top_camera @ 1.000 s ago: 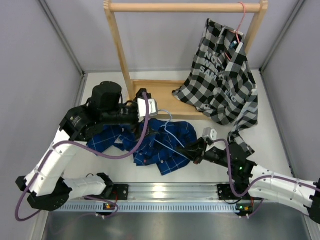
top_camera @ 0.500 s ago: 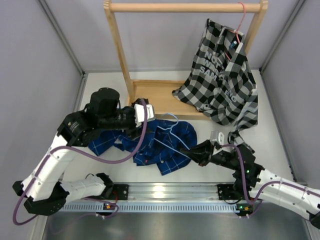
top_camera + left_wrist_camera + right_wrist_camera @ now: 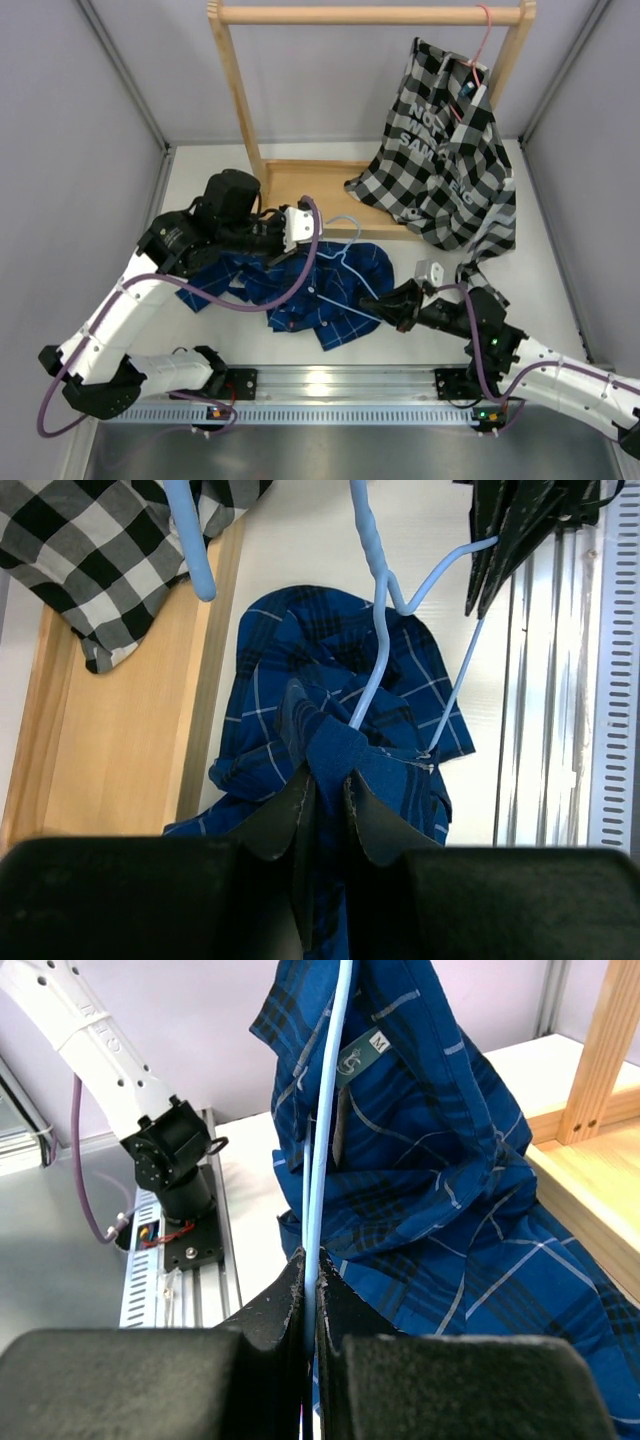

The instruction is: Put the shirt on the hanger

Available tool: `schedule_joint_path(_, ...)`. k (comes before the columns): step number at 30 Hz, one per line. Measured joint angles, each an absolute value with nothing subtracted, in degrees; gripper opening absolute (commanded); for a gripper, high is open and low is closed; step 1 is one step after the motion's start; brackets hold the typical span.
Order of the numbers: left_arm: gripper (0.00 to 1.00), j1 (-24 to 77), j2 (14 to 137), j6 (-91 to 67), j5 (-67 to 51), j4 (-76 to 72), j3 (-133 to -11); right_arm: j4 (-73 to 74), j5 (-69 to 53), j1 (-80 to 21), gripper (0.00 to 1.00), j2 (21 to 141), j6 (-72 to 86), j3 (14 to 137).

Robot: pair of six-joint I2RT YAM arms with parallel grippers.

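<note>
1. The left fingers (image 3: 310, 805) are clamped on a bunched fold of the shirt (image 3: 330, 680).
2. The right fingers (image 3: 300, 1278) are closed tight on the hanger (image 3: 322, 1110) wire.
3. The shirt lies crumpled on the counter (image 3: 195, 175) between the arms, and the hanger hook pokes out toward the wooden rack (image 3: 300, 185).

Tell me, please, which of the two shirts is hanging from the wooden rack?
The black-and-white checked shirt with white lettering, hung by a pink hanger on the wooden rack; the dark blue plaid shirt lies bunched on the table.
</note>
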State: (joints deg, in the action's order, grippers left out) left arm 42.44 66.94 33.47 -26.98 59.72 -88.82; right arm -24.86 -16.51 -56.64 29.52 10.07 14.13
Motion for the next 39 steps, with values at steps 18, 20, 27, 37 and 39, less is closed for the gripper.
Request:
schedule_joint_path(18, 0.33, 42.4, 67.6, 32.8, -36.9, 59.9, -87.4, -28.3, -22.1, -56.8, 0.00, 36.2, 10.0, 17.0)
schedule_joint_path(20, 0.31, 42.5, 67.8, 32.7, -37.3, 59.6, -87.3, -28.2, -22.4, -56.8, 0.00, 36.3, 10.0, 17.3)
schedule_joint_path(27, 0.00, 42.5, 67.7, 32.9, -39.6, 60.3, -86.7, -28.1, -21.1, -56.7, 0.00, 36.4, 9.6, 18.1)
schedule_joint_path(37, 0.00, 43.0, 65.9, 31.5, -38.0, 58.8, -85.7, -29.3, -17.3, -56.7, 0.72, 33.2, 9.3, 18.1)
schedule_joint_path(39, 0.00, 43.0, 64.9, 30.6, -35.7, 57.0, -84.9, -29.0, -15.6, -56.8, 0.84, 31.9, 9.1, 18.1)
